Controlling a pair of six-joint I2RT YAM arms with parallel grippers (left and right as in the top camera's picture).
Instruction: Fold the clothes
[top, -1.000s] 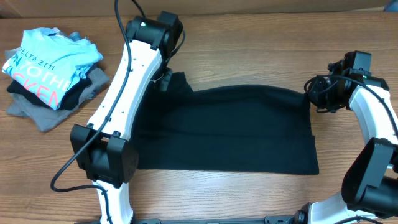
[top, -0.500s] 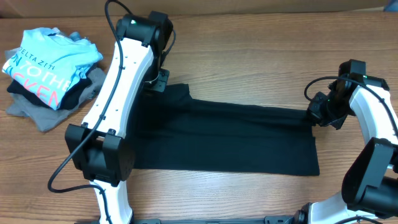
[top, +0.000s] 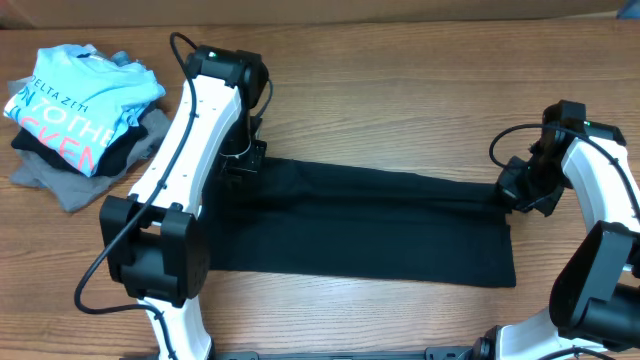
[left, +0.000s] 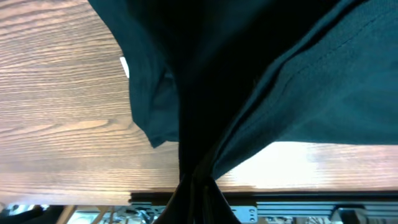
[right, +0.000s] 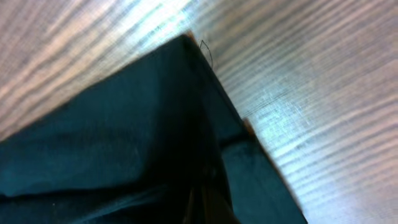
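A black garment (top: 370, 220) lies spread across the middle of the wooden table, its far edge lifted and drawn toward the front. My left gripper (top: 243, 160) is shut on the garment's far left corner; in the left wrist view the dark cloth (left: 249, 81) hangs bunched from the jaws (left: 198, 186). My right gripper (top: 520, 190) is shut on the far right corner; in the right wrist view the cloth (right: 124, 149) covers the lower left of the frame.
A pile of folded clothes (top: 75, 115), with a light blue printed shirt on top of black and grey ones, sits at the far left. Bare wood (top: 400, 80) lies behind the garment. The table's front edge (left: 155, 194) shows in the left wrist view.
Both grippers have moved toward the front of the table with the garment's far edge in them. The black cloth now covers a narrower band.
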